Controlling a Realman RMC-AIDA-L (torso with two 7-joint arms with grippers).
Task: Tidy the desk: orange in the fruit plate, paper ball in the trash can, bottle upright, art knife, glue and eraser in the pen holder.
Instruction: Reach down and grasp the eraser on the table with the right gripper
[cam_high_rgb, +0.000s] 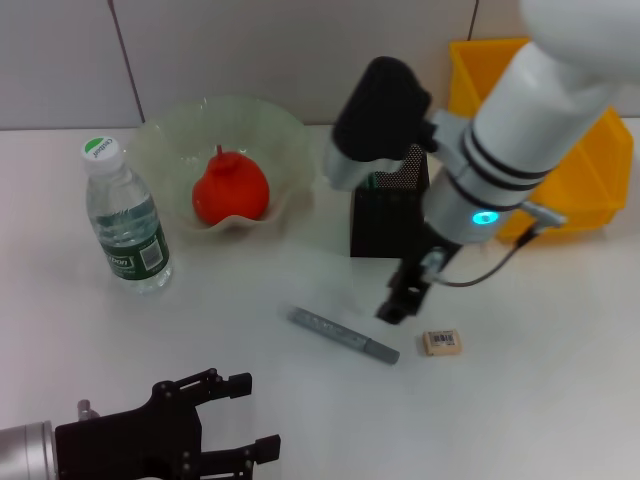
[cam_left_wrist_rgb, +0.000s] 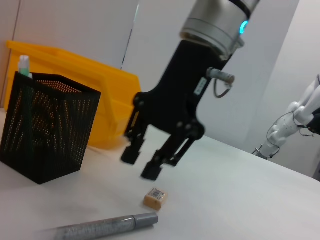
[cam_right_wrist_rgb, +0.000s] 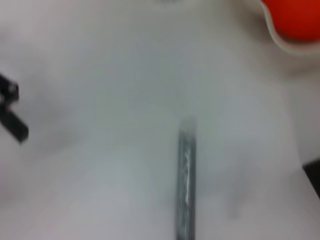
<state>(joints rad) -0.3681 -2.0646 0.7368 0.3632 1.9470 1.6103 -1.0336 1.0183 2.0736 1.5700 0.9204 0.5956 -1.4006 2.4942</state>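
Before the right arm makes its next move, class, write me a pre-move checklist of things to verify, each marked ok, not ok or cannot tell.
1. Right gripper open above the table: ok.
2. Eraser lies free, untouched: ok.
3. Grey art knife apart from eraser: ok.
4. Pen holder upright: ok.
5. Orange in fruit plate, bottle upright: ok.
6. Left gripper parked near the front edge: ok.

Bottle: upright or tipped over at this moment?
Upright. The bottle stands on its base on the table, cap on top, beside the fruit plate.
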